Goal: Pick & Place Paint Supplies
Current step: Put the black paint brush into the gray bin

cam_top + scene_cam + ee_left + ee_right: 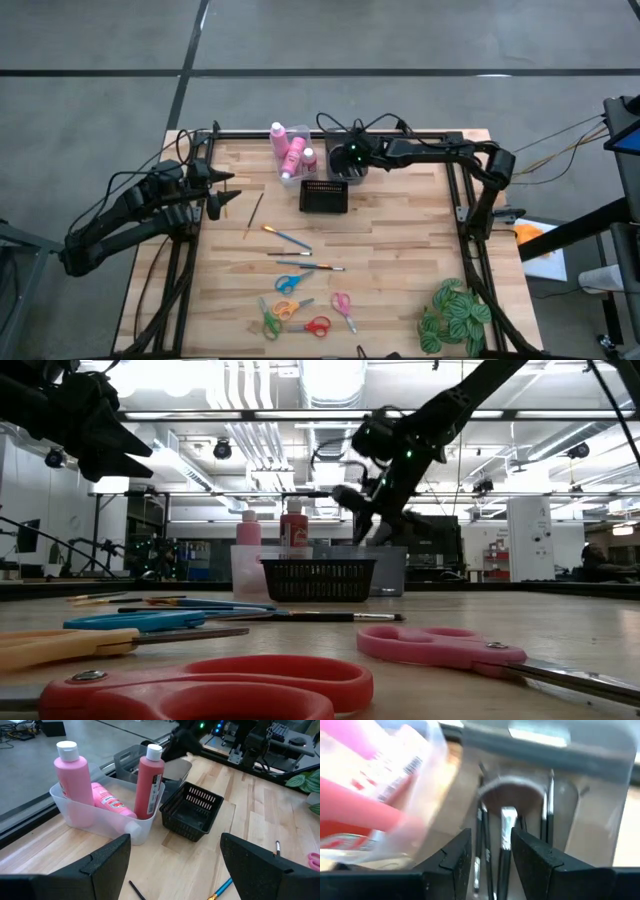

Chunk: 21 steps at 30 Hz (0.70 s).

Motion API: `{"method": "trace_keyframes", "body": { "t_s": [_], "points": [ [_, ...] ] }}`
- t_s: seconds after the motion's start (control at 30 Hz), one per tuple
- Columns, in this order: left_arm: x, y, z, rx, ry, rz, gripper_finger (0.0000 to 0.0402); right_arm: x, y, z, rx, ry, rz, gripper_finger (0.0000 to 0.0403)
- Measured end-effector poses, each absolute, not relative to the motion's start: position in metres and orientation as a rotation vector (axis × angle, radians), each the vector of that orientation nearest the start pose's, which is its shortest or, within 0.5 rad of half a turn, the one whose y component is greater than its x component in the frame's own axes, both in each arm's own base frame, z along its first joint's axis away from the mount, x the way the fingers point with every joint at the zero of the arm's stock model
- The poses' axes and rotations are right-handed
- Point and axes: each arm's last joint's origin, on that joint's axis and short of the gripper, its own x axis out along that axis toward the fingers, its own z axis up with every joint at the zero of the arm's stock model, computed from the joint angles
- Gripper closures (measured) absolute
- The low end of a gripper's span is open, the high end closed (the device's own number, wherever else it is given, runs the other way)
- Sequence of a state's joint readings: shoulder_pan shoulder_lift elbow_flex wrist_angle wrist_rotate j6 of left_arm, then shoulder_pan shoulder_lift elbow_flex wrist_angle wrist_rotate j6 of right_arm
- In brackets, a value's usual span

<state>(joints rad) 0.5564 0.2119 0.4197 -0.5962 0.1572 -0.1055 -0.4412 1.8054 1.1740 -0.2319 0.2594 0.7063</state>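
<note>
The right end effector (350, 160) is positioned over the grey bin (600, 795) at the far edge of the surface (400, 250). Its fingers are parted slightly above paintbrushes lying in the bin. The left end effector (222, 190) is held fully open and empty at the left side. Two pink bottles (150, 780) and a red one are contained in the clear bin (100, 817). Further paintbrushes (288, 238) and scissors (290, 283) are spread across the surface.

Bright ceiling strip lights glare; right wrist view blurred.
</note>
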Motion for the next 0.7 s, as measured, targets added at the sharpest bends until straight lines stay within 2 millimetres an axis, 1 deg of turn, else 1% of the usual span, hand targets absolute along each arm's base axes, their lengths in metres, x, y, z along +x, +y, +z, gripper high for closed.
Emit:
{"method": "trace_keyframes", "body": {
  "t_s": [0.13, 0.27, 0.4, 0.5, 0.6, 0.7],
  "points": [
    [0.069, 0.038, 0.232, -0.239, 0.345, 0.414, 0.0091, 0.333, -0.163, 0.215, 0.632, 0.575, -0.881, 0.0266],
    [0.069, 0.038, 0.232, -0.239, 0.346, 0.414, 0.0091, 0.329, -0.149, 0.243, 0.513, 0.552, -0.781, 0.0266],
    [0.069, 0.038, 0.232, -0.239, 0.346, 0.414, 0.0091, 0.327, -0.123, 0.263, 0.402, 0.541, -0.678, 0.0266],
    [0.069, 0.038, 0.232, -0.24, 0.346, 0.413, 0.0091, 0.328, -0.101, 0.273, 0.334, 0.533, -0.598, 0.0266],
    [0.069, 0.038, 0.232, -0.239, 0.346, 0.413, 0.0091, 0.329, -0.078, 0.276, 0.276, 0.54, -0.52, 0.0266],
    [0.069, 0.038, 0.232, -0.239, 0.346, 0.413, 0.0091, 0.33, -0.054, 0.275, 0.247, 0.551, -0.45, 0.0266]
  ]
}}
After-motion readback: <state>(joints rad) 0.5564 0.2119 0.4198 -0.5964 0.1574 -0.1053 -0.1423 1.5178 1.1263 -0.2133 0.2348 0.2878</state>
